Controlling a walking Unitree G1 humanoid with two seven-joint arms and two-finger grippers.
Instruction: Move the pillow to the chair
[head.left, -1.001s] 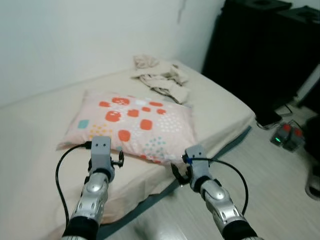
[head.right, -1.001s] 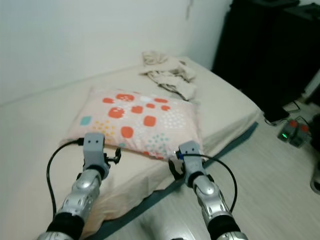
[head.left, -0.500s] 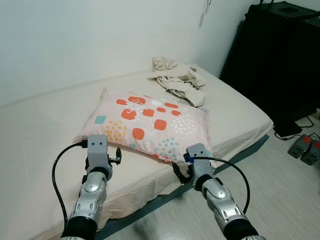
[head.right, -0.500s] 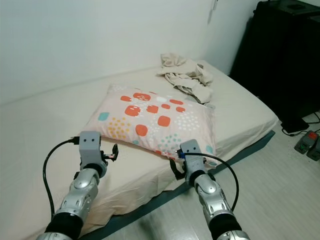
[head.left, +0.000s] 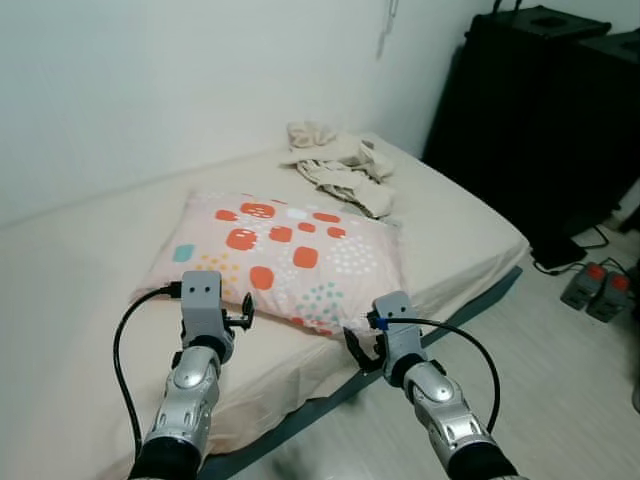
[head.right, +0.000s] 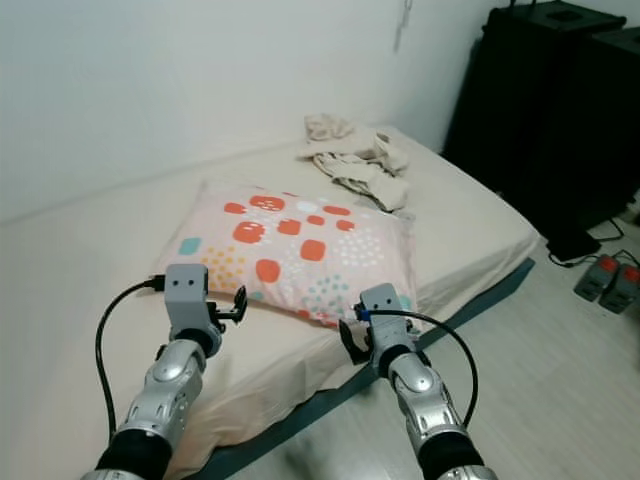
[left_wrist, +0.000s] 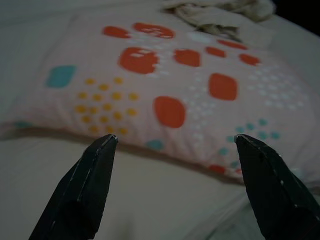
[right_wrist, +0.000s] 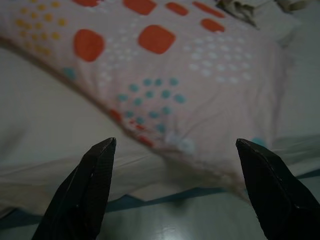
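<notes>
A pale pink pillow (head.left: 285, 250) with orange patches and coloured dots lies flat on the bed, close to the bed's front edge. My left gripper (head.left: 241, 316) hovers just short of the pillow's near left side, and in the left wrist view its black fingers (left_wrist: 92, 187) stand wide apart with the pillow (left_wrist: 175, 85) ahead of them. My right gripper (head.left: 360, 351) hangs by the bed's edge under the pillow's near right corner. It is open too, its fingers (right_wrist: 95, 187) framing the pillow's corner (right_wrist: 165, 65). Neither gripper touches the pillow.
The bed (head.left: 70, 290) has a cream sheet and a dark base. Crumpled beige clothes (head.left: 340, 168) lie at its far corner. A tall black cabinet (head.left: 560, 110) stands on the right, with small red-and-grey devices (head.left: 598, 287) and cables on the pale floor (head.left: 560, 390).
The whole picture has swung right and then back left, so the camera moved. Both arms hold the same pose and the pillow lies where it was on the bed.
</notes>
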